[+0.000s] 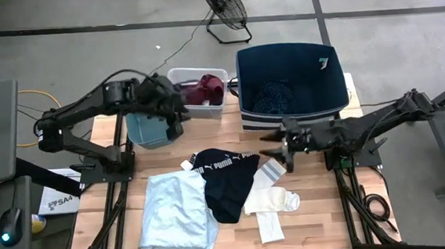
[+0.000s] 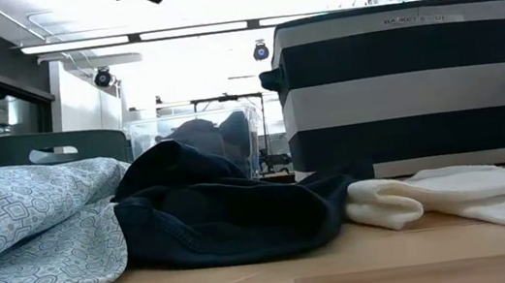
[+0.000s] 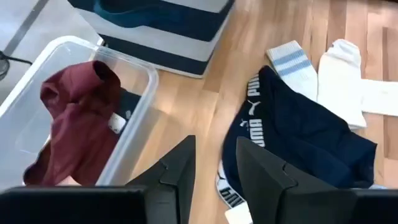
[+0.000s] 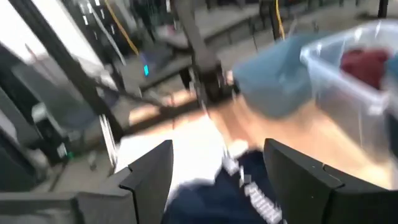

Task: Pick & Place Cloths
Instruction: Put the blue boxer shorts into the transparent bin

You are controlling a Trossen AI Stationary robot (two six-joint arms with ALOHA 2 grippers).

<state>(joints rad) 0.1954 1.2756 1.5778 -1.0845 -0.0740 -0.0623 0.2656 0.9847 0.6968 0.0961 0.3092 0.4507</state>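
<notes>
The pale-blue cloth (image 1: 178,218) lies crumpled at the table's near left. The black PUMA cloth (image 1: 227,183) (image 3: 305,137) overlaps its right edge. White socks (image 1: 271,203) (image 3: 339,74) lie right of the black one. A maroon cloth (image 1: 204,89) (image 3: 78,118) sits in the clear bin, and a navy dotted cloth (image 1: 276,99) in the striped navy bin. My left gripper (image 1: 181,112) (image 3: 214,143) hovers nearly shut over the table beside the clear bin. My right gripper (image 1: 275,146) (image 4: 217,146) is open in the air, just right of the PUMA cloth, and holds nothing.
Three bins line the far edge: a teal bin (image 1: 148,130) under my left arm, the clear bin (image 1: 180,75) and the striped navy bin (image 1: 288,53). Bare wood shows at the table's near right (image 1: 331,219). A fan (image 1: 224,7) stands on the floor beyond the table.
</notes>
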